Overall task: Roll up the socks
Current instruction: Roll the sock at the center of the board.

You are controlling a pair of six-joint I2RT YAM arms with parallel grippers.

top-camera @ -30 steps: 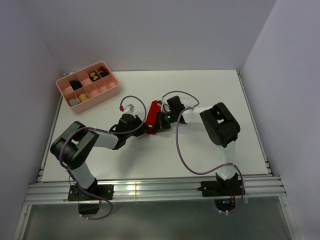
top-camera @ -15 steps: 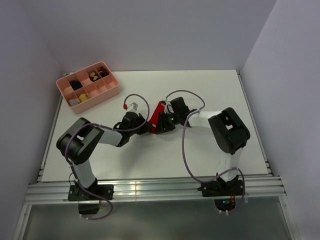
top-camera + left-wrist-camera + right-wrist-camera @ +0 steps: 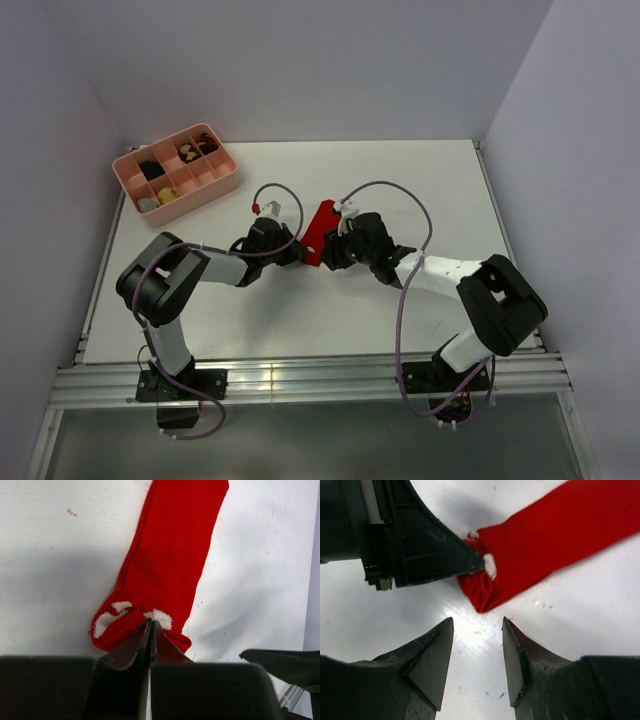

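Socks (image 3: 175, 565) still lie flat on bench (image 3: 50, 555) beyond left fingers (image 3: 150, 636), which pinch the white-marked end. Right fingers (image 3: 440, 647) spread wide, holding nothing, just short of it. Roll not begun.

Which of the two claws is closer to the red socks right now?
The left. The left gripper is pinched shut on the white-marked end of the socks; the right gripper hangs open just short of that same end, not touching it.

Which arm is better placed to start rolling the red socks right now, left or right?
Probably left. The left gripper is shut on the socks at their white-flecked end, while the right gripper is open just off that end, holding nothing.
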